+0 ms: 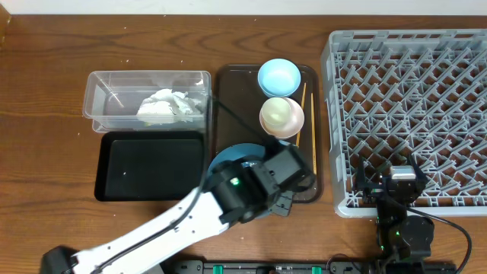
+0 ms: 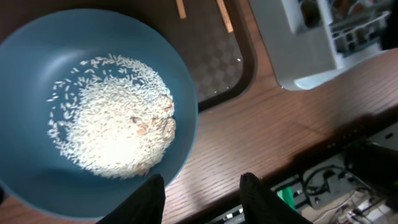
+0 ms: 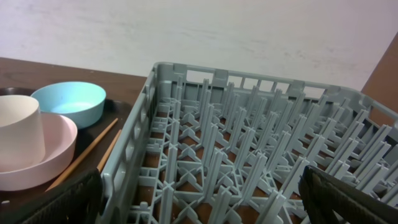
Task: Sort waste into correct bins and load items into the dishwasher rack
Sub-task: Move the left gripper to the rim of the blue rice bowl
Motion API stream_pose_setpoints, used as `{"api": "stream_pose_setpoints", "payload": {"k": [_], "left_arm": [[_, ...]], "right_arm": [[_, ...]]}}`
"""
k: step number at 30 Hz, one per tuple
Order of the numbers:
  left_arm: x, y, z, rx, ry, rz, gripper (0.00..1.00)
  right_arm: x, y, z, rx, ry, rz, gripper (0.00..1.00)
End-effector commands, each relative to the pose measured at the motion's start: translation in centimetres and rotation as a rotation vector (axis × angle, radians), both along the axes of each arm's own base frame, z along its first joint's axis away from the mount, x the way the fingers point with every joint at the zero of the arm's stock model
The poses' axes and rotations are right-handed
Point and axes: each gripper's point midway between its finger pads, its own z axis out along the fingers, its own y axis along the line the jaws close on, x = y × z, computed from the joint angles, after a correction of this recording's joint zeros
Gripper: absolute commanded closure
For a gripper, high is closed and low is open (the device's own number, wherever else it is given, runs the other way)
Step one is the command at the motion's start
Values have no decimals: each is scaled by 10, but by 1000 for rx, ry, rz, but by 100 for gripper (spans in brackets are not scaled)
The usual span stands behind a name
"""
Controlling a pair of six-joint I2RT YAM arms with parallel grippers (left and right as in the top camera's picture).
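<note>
The large deep-blue bowl (image 1: pixel 232 154) (image 2: pixel 31 50) holds loose white rice (image 2: pixel 115 121) and sits at the near left of the brown serving tray (image 1: pixel 228 99). It is mostly hidden under my left arm in the overhead view. My left gripper (image 1: pixel 280 202) (image 2: pixel 205 199) stands open. One finger overlaps the bowl's near rim, the other is over bare table, and only wood shows between them. Crumpled white tissue (image 1: pixel 163 106) lies in the clear tub (image 1: pixel 106 80); the black tray (image 1: pixel 148 164) sits in front of it. My right gripper (image 1: pixel 399 183) (image 3: pixel 202 205) hangs wide open over the grey dishwasher rack (image 1: pixel 411 46) (image 3: pixel 186 78).
On the brown tray stand a light-blue bowl (image 1: pixel 278 76) (image 3: pixel 68 102) and a pink-rimmed bowl (image 1: pixel 293 122) (image 3: pixel 56 155) with a white cup (image 1: pixel 275 113) (image 3: pixel 18 137) in it. Two chopsticks (image 1: pixel 304 114) (image 3: pixel 93 146) lie along its right side. The table's front edge is close below both grippers.
</note>
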Motion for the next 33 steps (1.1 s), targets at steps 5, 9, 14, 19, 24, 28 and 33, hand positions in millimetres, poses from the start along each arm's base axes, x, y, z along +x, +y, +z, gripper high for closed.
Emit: {"api": "stream_pose_setpoints", "payload": {"k": [5, 9, 14, 19, 24, 28, 33], "left_arm": [[7, -5, -50, 143, 58, 12, 58], [7, -7, -71, 196, 90, 11, 58], [10, -11, -88, 223, 105, 10, 58], [15, -20, -101, 220, 103, 10, 58], [18, -23, -110, 225, 105, 10, 58], [19, -25, -113, 225, 105, 10, 58], [23, -26, -116, 230, 85, 12, 58]], "right_arm": [[0, -3, -1, -4, 5, -14, 1], [0, -3, -1, -4, 5, -13, 1], [0, -3, -1, -4, 5, -13, 1], [0, -3, -1, -4, 4, -13, 1], [0, -3, -1, -4, 5, -13, 1], [0, -3, -1, -4, 5, -14, 1], [0, -3, -1, -4, 5, -13, 1]]}}
